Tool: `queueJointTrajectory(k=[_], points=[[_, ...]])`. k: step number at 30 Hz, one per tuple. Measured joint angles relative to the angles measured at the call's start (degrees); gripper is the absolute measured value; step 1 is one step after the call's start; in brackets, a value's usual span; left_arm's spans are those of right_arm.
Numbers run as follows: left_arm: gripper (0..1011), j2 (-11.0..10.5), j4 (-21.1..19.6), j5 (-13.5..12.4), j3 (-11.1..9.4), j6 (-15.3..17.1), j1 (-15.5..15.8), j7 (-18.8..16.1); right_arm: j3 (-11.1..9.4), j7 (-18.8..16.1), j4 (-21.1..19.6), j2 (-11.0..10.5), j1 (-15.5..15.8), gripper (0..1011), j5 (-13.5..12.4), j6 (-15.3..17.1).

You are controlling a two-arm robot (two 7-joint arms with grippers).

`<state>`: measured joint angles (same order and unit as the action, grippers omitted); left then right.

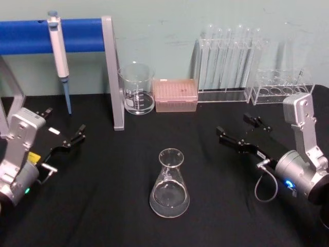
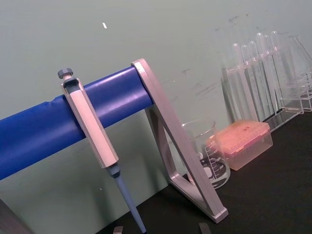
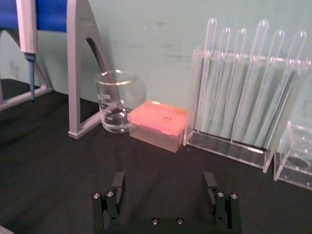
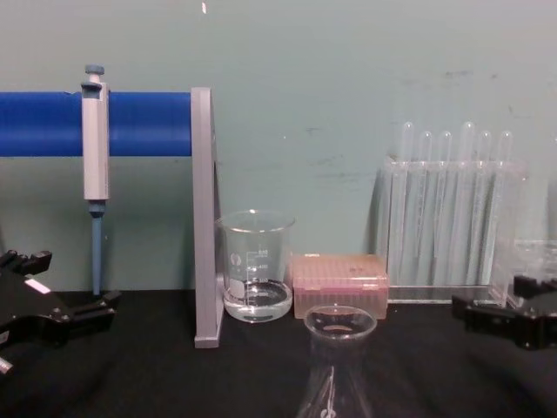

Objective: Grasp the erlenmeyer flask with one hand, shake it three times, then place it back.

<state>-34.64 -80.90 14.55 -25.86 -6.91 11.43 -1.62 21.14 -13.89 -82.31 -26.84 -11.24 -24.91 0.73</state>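
Flask (image 1: 169, 185) upright, untouched | beaker (image 1: 137, 88), tip box (image 1: 176, 94) behind | right gripper (image 1: 237, 130) wide

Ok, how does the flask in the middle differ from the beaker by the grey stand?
The flask is cone-shaped, with a narrow neck and a wide base; the beaker is a straight-sided cylinder with a wide mouth. The flask stands alone at the centre of the black table, nearer the robot; the beaker stands at the back beside the pink box. Both are clear glass, upright, with white markings.
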Motion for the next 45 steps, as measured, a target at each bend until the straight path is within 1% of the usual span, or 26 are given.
queueJointTrajectory(k=[11, 45], points=[[1001, 0.0, 0.0, 0.0, 0.0, 0.0, 0.0, 0.0, -0.8, 0.3, 0.6, 1.0, 0.3, 1000, 1.5, 2.5], [1001, 0.0, 0.0, 0.0, 0.0, 0.0, 0.0, 0.0, -0.7, 0.2, 0.6, 0.8, 0.3, 1000, 1.2, 2.2]])
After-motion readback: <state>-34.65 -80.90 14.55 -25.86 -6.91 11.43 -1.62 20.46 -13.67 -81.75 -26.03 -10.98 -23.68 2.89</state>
